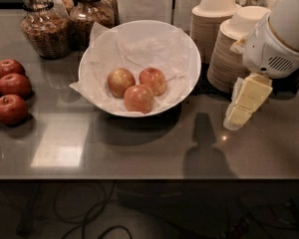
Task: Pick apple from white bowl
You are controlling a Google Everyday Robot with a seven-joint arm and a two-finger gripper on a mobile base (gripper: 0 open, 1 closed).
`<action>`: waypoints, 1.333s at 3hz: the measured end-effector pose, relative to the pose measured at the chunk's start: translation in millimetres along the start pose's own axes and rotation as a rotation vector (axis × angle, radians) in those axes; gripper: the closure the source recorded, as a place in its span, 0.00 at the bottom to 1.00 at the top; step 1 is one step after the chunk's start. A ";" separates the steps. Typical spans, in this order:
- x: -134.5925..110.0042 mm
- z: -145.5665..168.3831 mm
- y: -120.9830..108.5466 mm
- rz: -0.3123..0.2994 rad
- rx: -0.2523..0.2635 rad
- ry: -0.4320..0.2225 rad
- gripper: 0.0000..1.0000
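While your gripper [235,118] hangs at the right of the counter [154,148], just in front of the paper bowl stacks [229,49], the apple [138,98] sits well to its left in the white bowl [189,49]. It's the front one of a tight trio, with a left apple [120,81] and a right apple [153,80] behind it. Gripper is clear of the bowl rim. Released or clenched: you can't tell from this view. Dark red apples [10,86] lie at the far left.
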State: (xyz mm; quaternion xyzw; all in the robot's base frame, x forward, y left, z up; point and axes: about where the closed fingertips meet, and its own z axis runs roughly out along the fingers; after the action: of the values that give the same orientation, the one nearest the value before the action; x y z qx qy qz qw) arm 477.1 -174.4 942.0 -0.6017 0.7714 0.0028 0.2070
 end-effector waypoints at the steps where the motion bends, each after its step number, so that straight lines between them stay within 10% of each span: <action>1: 1.9 -0.1 -0.4 0.004 0.003 0.000 0.00; 3: -61.0 -12.0 -18.8 -0.099 0.061 -0.141 0.00; 4: -101.8 -13.2 -27.4 -0.174 0.058 -0.205 0.17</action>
State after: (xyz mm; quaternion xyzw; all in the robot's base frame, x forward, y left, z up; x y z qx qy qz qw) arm 517.7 -90.8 993.6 -0.6567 0.6908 0.0240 0.3017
